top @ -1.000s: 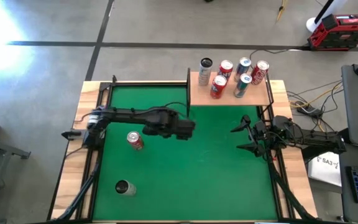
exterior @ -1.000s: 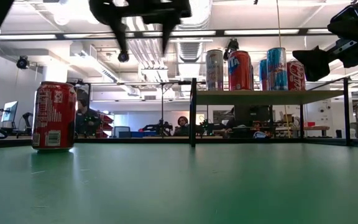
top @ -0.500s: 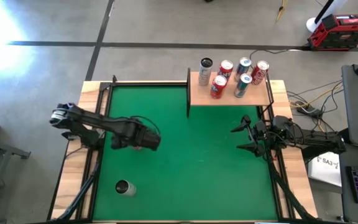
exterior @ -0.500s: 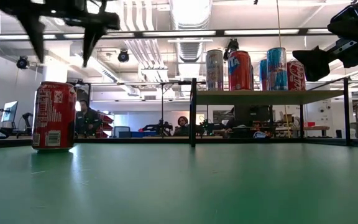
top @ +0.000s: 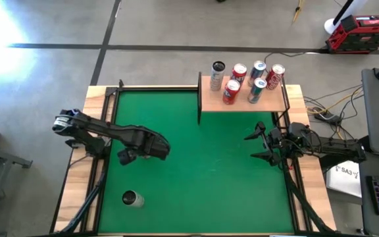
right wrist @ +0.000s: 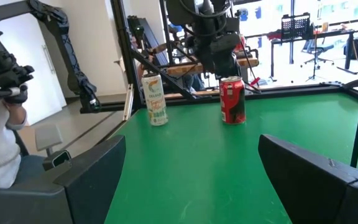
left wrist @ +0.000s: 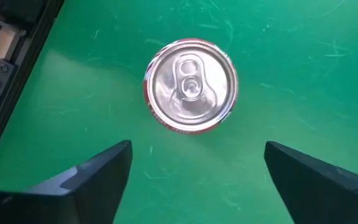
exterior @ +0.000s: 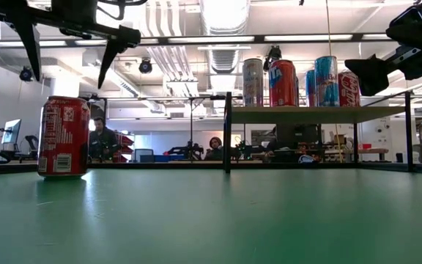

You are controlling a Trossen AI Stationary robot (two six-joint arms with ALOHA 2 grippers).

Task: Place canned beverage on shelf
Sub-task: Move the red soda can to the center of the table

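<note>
A red can stands upright on the green mat, at its left side. My left gripper hangs above it, pointing down, open, one finger on each side and clear of the can top; the low view shows both fingertips above the can. In the high view the gripper hides the can. The wooden shelf at the far edge carries several cans. My right gripper waits open at the mat's right edge.
A pale can stands on the mat near the front left; it also shows in the right wrist view. Black rails edge the mat. The shelf's black post stands mid-table. A person's hand shows beyond the table.
My left gripper has gone from the mat's middle toward the table's left edge and a little toward the near edge, and now hangs over the red can. The red can has stayed in place.
</note>
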